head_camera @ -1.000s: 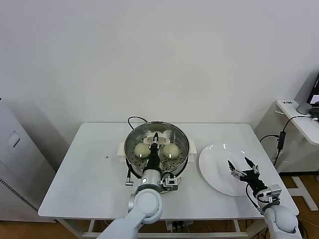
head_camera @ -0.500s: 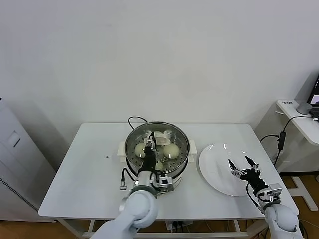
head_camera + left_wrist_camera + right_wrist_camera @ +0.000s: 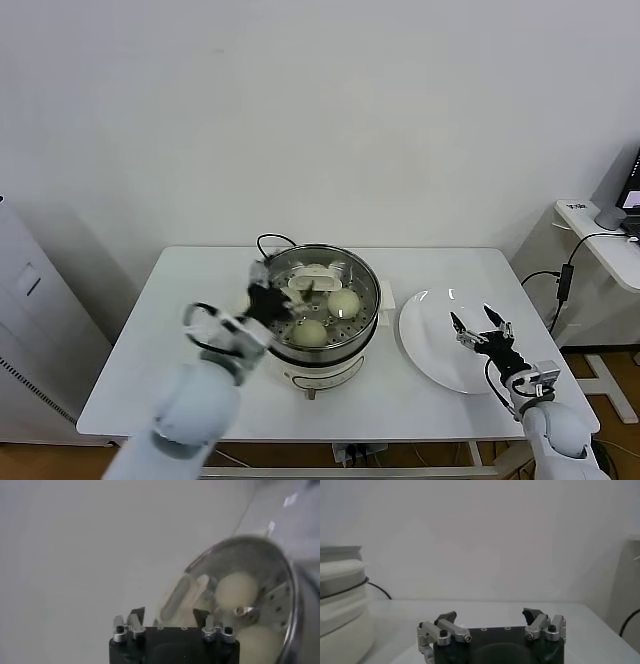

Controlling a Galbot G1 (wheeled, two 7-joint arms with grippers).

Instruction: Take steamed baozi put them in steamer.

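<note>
The steamer (image 3: 368,296), a shiny steel pot on a cream-white base, stands mid-table. Inside it lie cream-white baozi: one on the right (image 3: 344,301), one at the front (image 3: 309,331), and a pale one partly hidden at the back left (image 3: 299,285). My left gripper (image 3: 268,302) is open and empty at the pot's left rim. The left wrist view shows it (image 3: 167,615) beside the pot (image 3: 292,587), with a baozi (image 3: 235,590) inside. My right gripper (image 3: 478,328) hovers open and empty over the white plate (image 3: 432,345); it also shows in the right wrist view (image 3: 490,616).
The flat white plate lies right of the steamer with nothing on it. A black cable (image 3: 266,240) runs behind the pot. The steamer's cream base (image 3: 340,605) shows at the edge of the right wrist view. A side table (image 3: 600,225) stands at far right.
My left gripper has pulled out of the steamer and swung left to its rim, uncovering the front baozi. My right gripper has barely shifted over the plate.
</note>
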